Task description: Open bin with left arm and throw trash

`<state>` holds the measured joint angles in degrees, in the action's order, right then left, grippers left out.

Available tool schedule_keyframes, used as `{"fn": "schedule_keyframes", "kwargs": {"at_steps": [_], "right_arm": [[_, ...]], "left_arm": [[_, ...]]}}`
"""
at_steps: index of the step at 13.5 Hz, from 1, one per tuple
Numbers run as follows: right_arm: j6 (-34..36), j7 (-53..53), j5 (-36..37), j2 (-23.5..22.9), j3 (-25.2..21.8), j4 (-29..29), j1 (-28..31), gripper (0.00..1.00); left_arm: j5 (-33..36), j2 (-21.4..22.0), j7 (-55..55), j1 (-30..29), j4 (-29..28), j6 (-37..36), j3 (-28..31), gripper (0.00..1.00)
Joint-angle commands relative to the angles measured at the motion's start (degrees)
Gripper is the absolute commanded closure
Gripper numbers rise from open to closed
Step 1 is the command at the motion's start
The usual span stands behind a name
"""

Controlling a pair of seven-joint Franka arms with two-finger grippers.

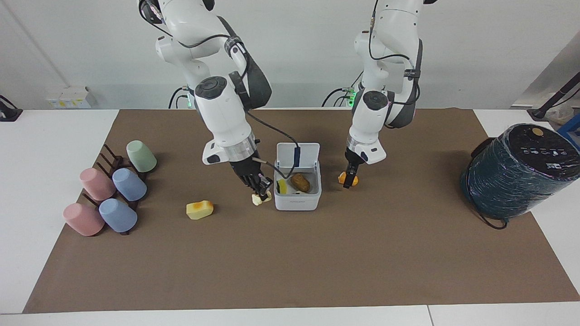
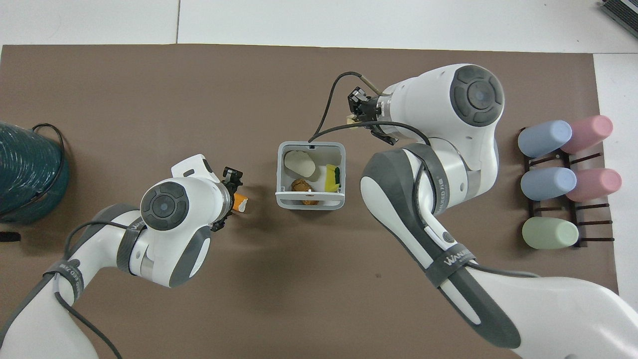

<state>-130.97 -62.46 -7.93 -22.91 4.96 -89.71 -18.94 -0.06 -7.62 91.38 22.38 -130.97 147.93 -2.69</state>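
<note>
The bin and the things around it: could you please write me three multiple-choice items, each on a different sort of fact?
1. Where is the yellow block relative to the bin?
A inside it
B on the mat, toward the right arm's end of the table
C on top of it

2. How many cups lie on the rack?
A three
B seven
C five

3. The right gripper is:
A shut on the cream lump
B open and bare
C shut on a cup

Answers: B, the block lies on bare mat apart from the bin; C, two pink, two blue and one green; A, the lump sits between its fingertips beside the bin.
</note>
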Motion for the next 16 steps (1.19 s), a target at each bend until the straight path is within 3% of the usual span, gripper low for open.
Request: {"fn": "schedule_keyframes", "kwargs": {"at_steps": [1, 4, 6, 7, 9, 10, 13, 14, 16], "right_arm": [[0.5, -4.9, -0.2, -2.0, 0.0, 2.8, -3.4, 1.0], [1.5, -7.9, -0.2, -1.7, 0.1, 2.4, -6.3, 1.0], [1.7, -9.2, -0.2, -1.6, 0.0, 1.3, -8.1, 1.0], [2.6, -9.5, -0.2, -1.4, 0.1, 0.9, -8.2, 0.91], [5.7, -9.6, -0.2, -1.1, 0.1, 0.9, -9.0, 0.39], [6.6, -9.8, -0.2, -1.0, 0.1, 0.9, -9.1, 0.18], [7.7, -10.4, -0.4, -0.9, 0.1, 1.5, -9.0, 0.02], [7.7, -10.4, -0.3, -0.9, 0.0, 1.6, -8.7, 0.02], [7.7, -9.0, 0.1, 0.0, -0.5, 1.6, -7.7, 0.0]], "left_arm": [[0.9, 0.5, 1.1, -0.2, -0.9, 1.4, 0.1, 0.58], [1.4, 0.1, 0.3, -0.2, 0.7, 0.4, 0.1, 0.83], [3.5, -1.5, -0.1, -0.3, 7.4, -6.7, 0.1, 0.87], [5.6, -2.7, -0.8, -0.2, 11.9, -12.0, 0.1, 0.89], [7.0, -4.9, -2.8, -0.2, 21.3, -21.0, 0.0, 0.92], [7.0, -5.5, -3.0, -0.1, 24.7, -24.1, 0.0, 0.92], [6.5, -6.2, -3.2, -0.2, 30.7, -27.8, -0.2, 0.93], [6.3, -6.3, -3.3, -0.6, 32.3, -27.9, -0.2, 0.97], [5.2, -7.3, -3.5, -1.5, 36.4, -29.1, -0.2, 0.97]]}}
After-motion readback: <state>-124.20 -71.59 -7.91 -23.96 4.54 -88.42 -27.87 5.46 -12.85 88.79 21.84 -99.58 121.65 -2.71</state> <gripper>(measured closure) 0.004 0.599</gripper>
